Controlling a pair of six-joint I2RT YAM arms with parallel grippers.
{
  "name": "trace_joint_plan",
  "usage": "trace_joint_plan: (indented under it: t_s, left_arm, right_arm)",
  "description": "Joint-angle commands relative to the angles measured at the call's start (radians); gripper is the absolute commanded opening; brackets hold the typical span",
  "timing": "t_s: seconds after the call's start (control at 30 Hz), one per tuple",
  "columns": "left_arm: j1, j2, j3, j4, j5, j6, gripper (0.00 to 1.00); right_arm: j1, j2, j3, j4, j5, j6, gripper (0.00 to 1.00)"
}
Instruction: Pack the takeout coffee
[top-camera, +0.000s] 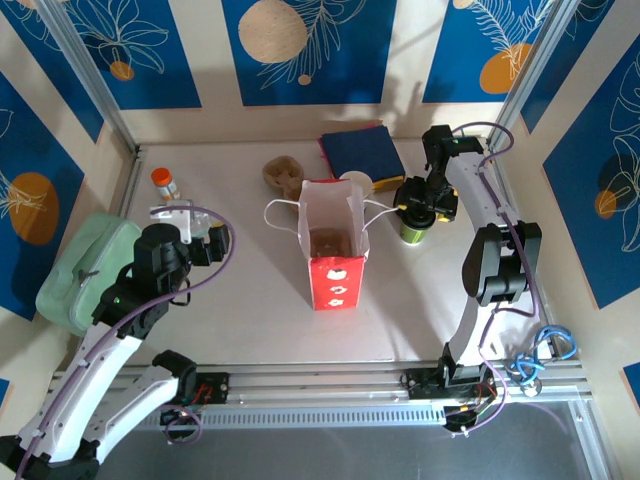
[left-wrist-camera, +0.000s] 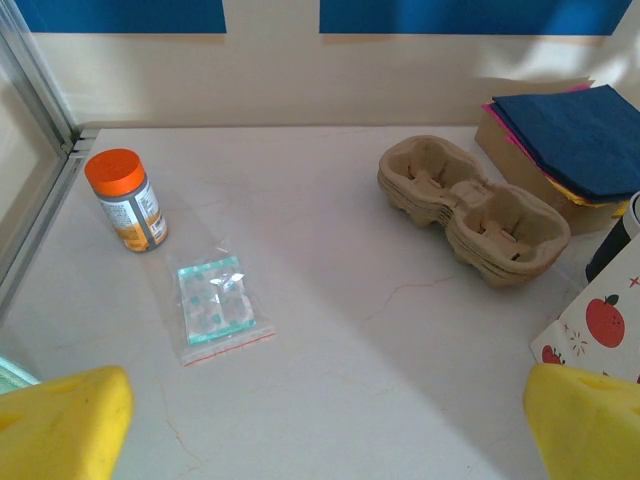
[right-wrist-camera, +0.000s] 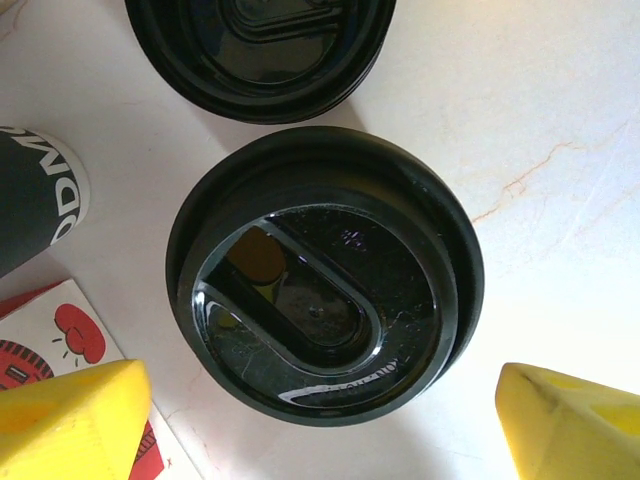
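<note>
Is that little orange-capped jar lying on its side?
No, the orange-capped jar stands upright on the table.

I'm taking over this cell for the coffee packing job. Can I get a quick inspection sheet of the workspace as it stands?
Surface: pale marble-look table, no spills seen.
Job's things: green cup capped with black lid, right of the red-and-white paper bag, which stands open.
Clutter: cup carrier, navy napkins, orange-capped bottle, plastic packet, second black lid, green pouch.
Grippers: left gripper open over bare table; right gripper open above the lidded cup.
Cables: purple leads along the arms; blue coil by the right base.
Surroundings: blue leaf-print panels, aluminium frame.
</note>
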Motion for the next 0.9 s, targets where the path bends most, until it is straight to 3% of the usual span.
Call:
trace_joint_plan:
  t_s: [0.0, 0.23, 0.87]
  left_arm:
    - [0.009, -0.017, -0.01, 0.014, 0.01, 0.008, 0.99]
    - [0.009, -0.026, -0.01, 0.012, 0.01, 0.01, 0.99]
    - [0.009, -0.031, -0.01, 0.012, 0.01, 0.014, 0.99]
  right_arm:
    - [-0.001, 0.011, 0.037, -0.005, -0.041, -0.021, 0.89]
    - [-0.001, 0.047, 0.061, -0.028, 0.013, -0.021, 0.85]
    - [-0.001, 0.108, 0.112, -0.065, 0.005, -0.045, 0.8]
